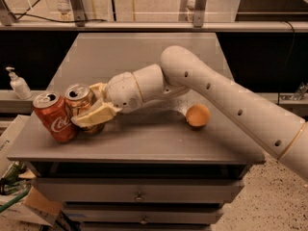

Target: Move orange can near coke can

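Observation:
The orange can (81, 99), orange-brown with a silver top, stands tilted at the table's front left. My gripper (94, 109) is opening around it, one pale finger (96, 117) lying across its front. The coke can (54, 117), red with white script, leans to the left right beside the orange can and touches it, close to the table's left front corner. My white arm (211, 90) reaches in from the right across the table.
A round orange fruit (198, 115) sits on the grey table (144, 143) in front of the arm. A white pump bottle (19, 84) stands off the table at left. Drawers are below the front edge.

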Controlling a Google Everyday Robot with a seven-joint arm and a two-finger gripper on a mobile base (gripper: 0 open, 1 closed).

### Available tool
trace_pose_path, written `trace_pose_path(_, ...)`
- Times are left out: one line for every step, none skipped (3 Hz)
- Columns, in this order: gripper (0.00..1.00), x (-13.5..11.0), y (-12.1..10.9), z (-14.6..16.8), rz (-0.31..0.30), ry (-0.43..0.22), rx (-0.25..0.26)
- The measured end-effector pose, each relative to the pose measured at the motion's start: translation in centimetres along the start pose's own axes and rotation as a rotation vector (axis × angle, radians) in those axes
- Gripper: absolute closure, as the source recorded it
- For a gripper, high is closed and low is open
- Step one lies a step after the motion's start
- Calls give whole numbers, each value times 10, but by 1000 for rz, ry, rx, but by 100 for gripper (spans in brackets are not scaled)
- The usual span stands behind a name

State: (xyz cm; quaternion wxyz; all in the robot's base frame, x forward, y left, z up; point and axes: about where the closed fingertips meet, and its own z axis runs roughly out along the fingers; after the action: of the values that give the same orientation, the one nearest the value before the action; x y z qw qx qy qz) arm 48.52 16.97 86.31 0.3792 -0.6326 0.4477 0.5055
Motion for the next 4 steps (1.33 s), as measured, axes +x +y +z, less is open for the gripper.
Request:
trace_pose_path(36, 0, 0, 0, 0, 0, 0)
trace_pose_path(12, 4, -1, 2, -2, 2, -13)
trace_pose_path(0, 6, -2, 3, -2, 5, -21)
trace_pose_path(0, 6, -2, 3, -4, 4, -20)
